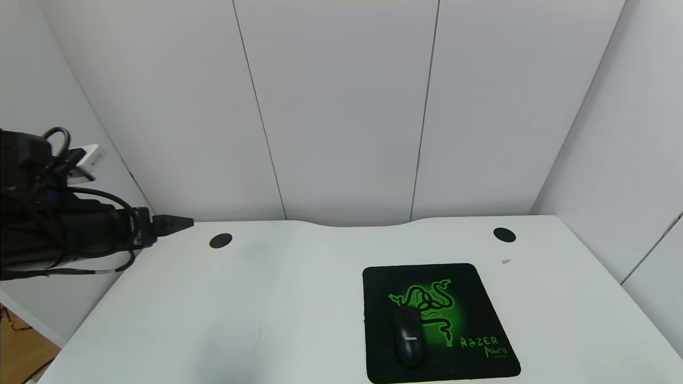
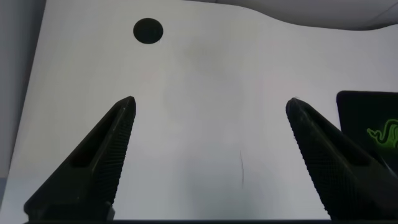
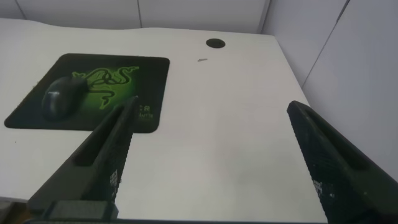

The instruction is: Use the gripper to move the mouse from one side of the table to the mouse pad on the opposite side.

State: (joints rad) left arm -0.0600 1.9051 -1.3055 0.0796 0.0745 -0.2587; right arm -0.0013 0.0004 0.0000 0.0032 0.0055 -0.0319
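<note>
The black mouse (image 1: 408, 337) lies on the black mouse pad (image 1: 480, 298) with the green snake logo, on the right half of the white table (image 1: 213, 320). It also shows in the right wrist view (image 3: 62, 96) on the pad (image 3: 149, 68). My left gripper (image 1: 179, 223) hangs at the table's far left edge, well away from the mouse; in the left wrist view it (image 2: 210, 106) is open and empty over bare table. My right gripper (image 3: 208, 112) is open and empty above the table right of the pad; it does not show in the head view.
Two round black cable holes sit near the back edge, one on the left (image 1: 220, 240) and one on the right (image 1: 504, 234). White wall panels stand behind and to both sides. A small grey mark (image 1: 506, 261) lies to the right of the pad's back right corner.
</note>
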